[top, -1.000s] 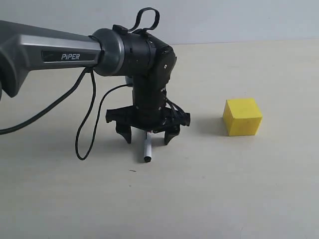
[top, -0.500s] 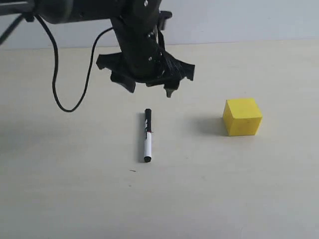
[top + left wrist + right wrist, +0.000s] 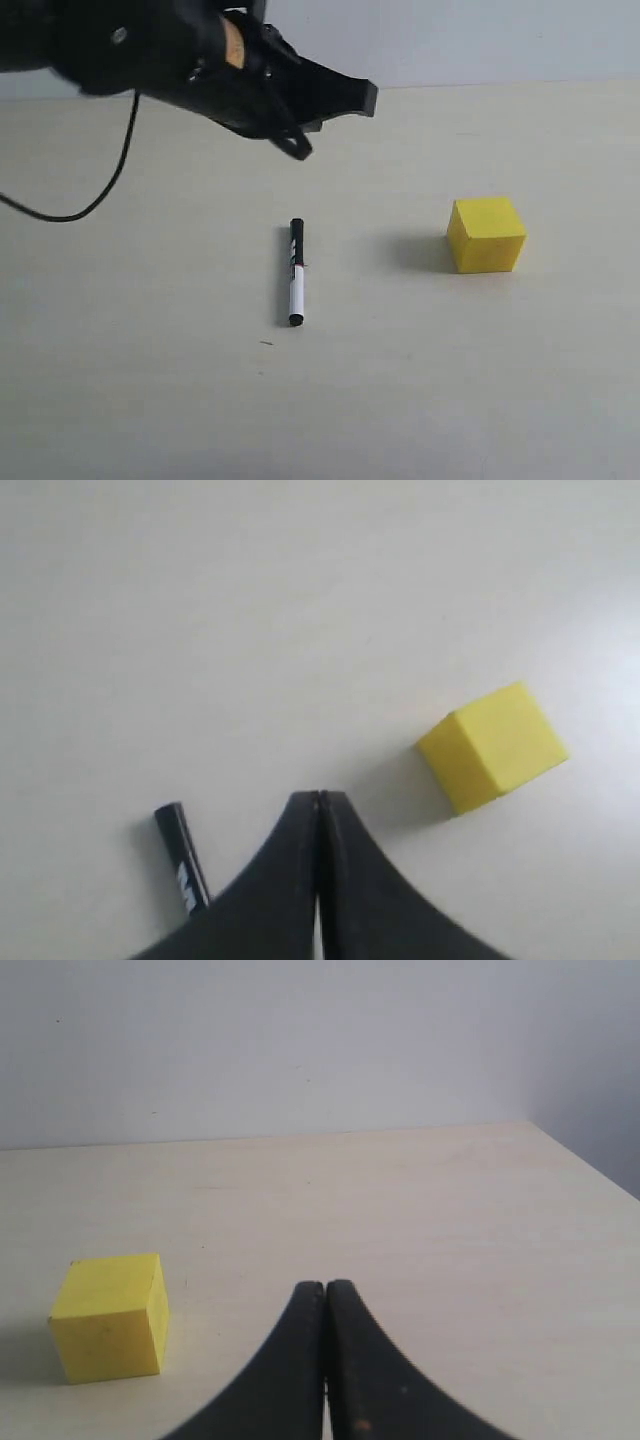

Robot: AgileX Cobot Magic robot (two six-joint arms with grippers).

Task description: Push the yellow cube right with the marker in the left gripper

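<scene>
The marker lies flat on the table, black cap half pointing away and white barrel half nearer. Nothing holds it. The yellow cube stands to its right, well apart from it. My left gripper hovers blurred above and behind the marker, near the top left. In the left wrist view this gripper is shut with nothing between its jaws; the marker's cap and the cube show below it. My right gripper is shut and empty, with the cube off to its side.
The pale table meets a light wall at the back. A black cable loops down from the left arm over the table's left part. The table's far corner edge shows in the right wrist view.
The left gripper has lifted off the marker, leaving it lying on the table, then risen almost straight up, tilting. Marker and cube have stayed where they were.
</scene>
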